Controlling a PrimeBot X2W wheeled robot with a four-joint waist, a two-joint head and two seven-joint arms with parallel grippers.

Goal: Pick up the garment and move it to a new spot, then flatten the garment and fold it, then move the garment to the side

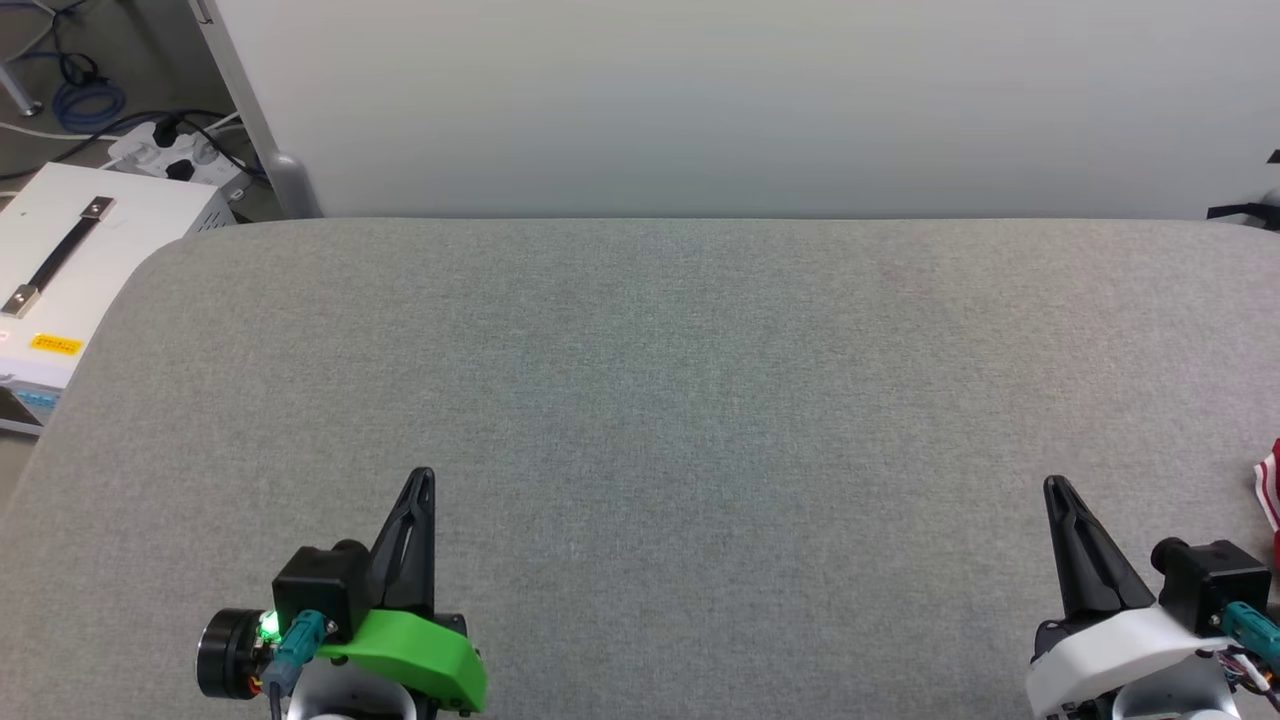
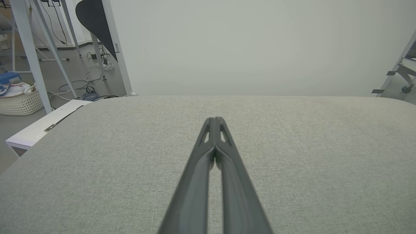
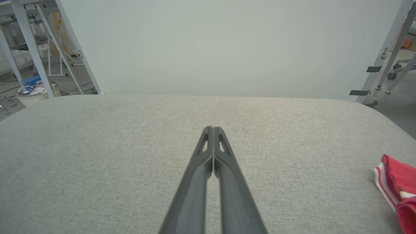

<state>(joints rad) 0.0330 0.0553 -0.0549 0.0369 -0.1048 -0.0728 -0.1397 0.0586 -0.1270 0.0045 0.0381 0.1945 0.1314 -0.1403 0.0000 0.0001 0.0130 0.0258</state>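
The red garment (image 1: 1271, 493) with white and red striped trim lies at the right edge of the grey table, mostly cut off by the head view's border. In the right wrist view the garment (image 3: 398, 187) sits bunched at the lower right, well to the side of my fingers. My right gripper (image 1: 1056, 487) is held well above the table's front right, shut and empty, its tips (image 3: 213, 129) pressed together. My left gripper (image 1: 422, 476) sits at the front left, also shut with nothing in it, and its tips (image 2: 214, 119) meet over bare fabric.
The grey fabric table (image 1: 640, 380) ends at a pale wall panel (image 1: 740, 100) behind. A white box with a black handle (image 1: 70, 260) and a power strip (image 1: 175, 155) lie off the left edge. A white basket (image 2: 19, 100) stands on the floor.
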